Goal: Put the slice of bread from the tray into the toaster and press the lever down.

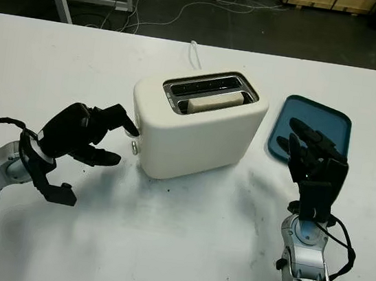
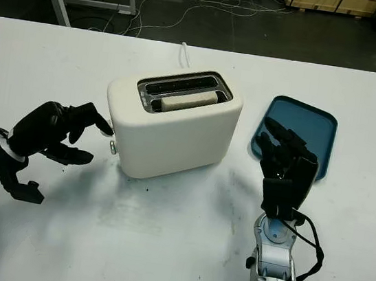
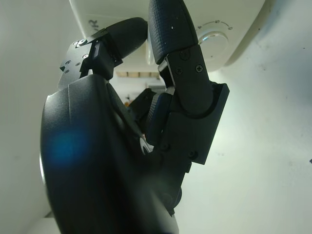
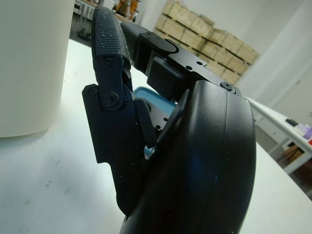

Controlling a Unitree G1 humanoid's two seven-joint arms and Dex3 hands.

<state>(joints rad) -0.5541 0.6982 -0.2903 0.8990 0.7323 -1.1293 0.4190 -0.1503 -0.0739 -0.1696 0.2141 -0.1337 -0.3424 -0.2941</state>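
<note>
Cream-white plastic two-slot toaster [image 1: 198, 124] mid-way across the white table [image 1: 173, 249], pale slice of bread [image 1: 215, 103] in the nearer slot — top edge showing. Black three-finger left hand [image 1: 81, 133] at the toaster's end face, fingertips [image 3: 168, 29] pressed against the black lever [image 1: 132, 131] just above the round dial [image 3: 213, 38], nothing gripped. Dark blue rectangular plastic tray [image 1: 315, 126] beside the toaster. Black right hand [image 1: 315, 164] raised near the tray's front edge — open, holding nothing.
</note>
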